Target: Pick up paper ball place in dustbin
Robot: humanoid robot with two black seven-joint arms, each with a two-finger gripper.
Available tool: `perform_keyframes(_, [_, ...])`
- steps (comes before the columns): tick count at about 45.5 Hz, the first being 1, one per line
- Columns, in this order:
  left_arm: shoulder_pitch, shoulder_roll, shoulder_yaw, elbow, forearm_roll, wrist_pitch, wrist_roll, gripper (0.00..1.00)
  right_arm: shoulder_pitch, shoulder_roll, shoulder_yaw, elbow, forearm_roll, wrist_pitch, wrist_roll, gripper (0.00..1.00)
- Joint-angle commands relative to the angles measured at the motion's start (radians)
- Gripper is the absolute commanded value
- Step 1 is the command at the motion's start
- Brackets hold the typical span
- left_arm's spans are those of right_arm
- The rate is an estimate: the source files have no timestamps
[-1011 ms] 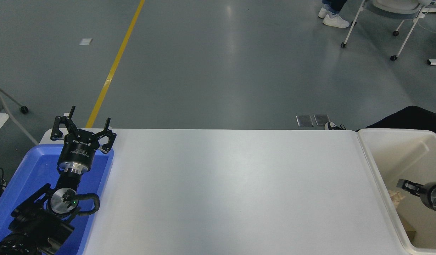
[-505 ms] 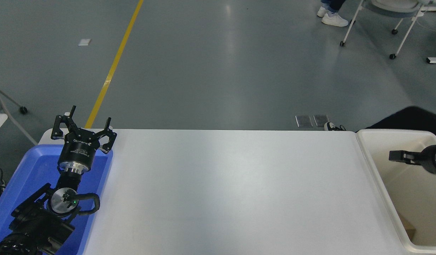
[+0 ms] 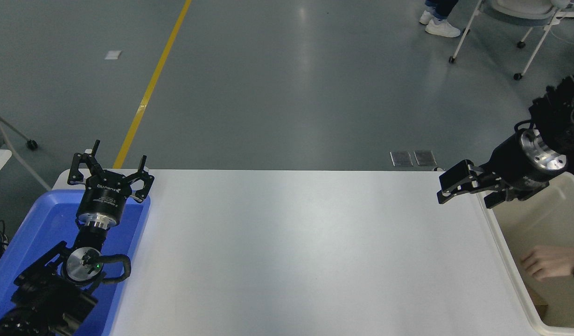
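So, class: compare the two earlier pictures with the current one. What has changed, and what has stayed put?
The right hand has risen out of the dustbin and swung left to hang over the table's far right corner, open and empty. A person's hand has come into the dustbin from the right. The paper ball, seen in the bin a second ago, no longer shows. The left hand stays parked, open, over the blue tray.

Both arms are built in black, each wrist ringed by a silver collar (a green light is seen lower left).
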Motion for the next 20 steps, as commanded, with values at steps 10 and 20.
perform_keyframes(10, [0.0, 0.0, 0.0, 0.0, 0.0, 0.001, -0.002, 1.0, 0.072, 0.283, -0.107, -0.082, 0.184, 0.02, 0.0, 1.0])
perform_keyframes(20, [0.0, 0.0, 0.0, 0.0, 0.0, 0.001, 0.0, 1.0, 0.074, 0.333, -0.107, -0.094, 0.252, 0.02, 0.0, 1.0])
